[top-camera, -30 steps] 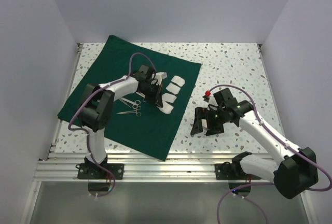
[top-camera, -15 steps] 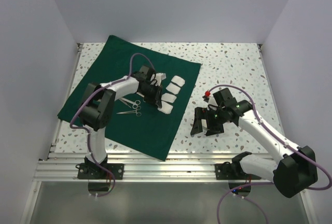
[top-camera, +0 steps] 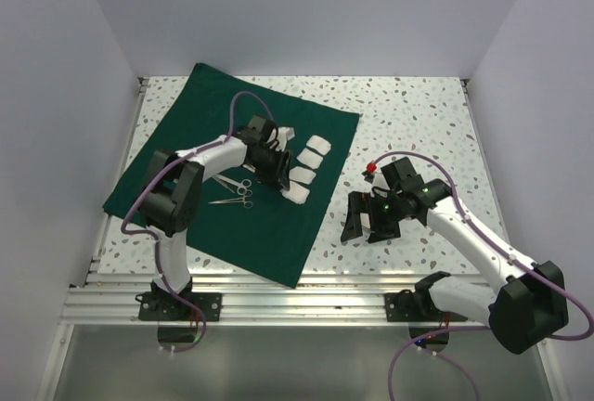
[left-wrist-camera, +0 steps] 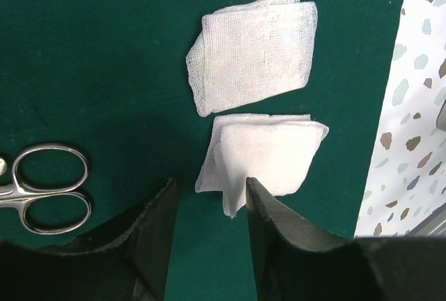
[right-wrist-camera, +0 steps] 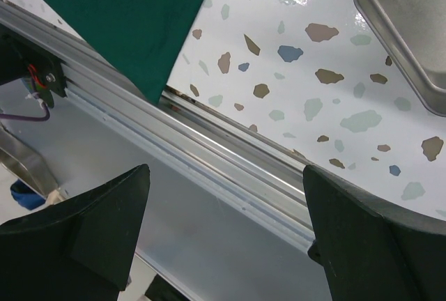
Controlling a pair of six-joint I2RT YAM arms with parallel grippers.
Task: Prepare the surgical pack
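The dark green drape (top-camera: pixel 200 155) lies flat on the left of the table. White gauze squares (top-camera: pixel 316 147) sit in a row near its right edge. My left gripper (top-camera: pixel 277 171) hovers low by the nearest square (left-wrist-camera: pixel 268 151). It is open, and a loose corner of that gauze pokes between the fingers. A second square (left-wrist-camera: pixel 254 53) lies just beyond. Two ring-handled steel instruments (top-camera: pixel 243 187) rest on the drape to the left; one's rings (left-wrist-camera: pixel 52 189) show in the left wrist view. My right gripper (top-camera: pixel 365 221) stands wide open and empty, right of the drape. A corner of the steel tray (right-wrist-camera: pixel 411 29) shows beside it.
An aluminium rail (right-wrist-camera: pixel 230 155) runs along the table's near edge, right under the right gripper. White walls close in the left, back and right sides. The speckled tabletop (top-camera: pixel 418 113) stretches right of the drape.
The left gripper's jaws have come apart and let go of the nearest gauze square, which now lies on the drape. The right arm has not moved.
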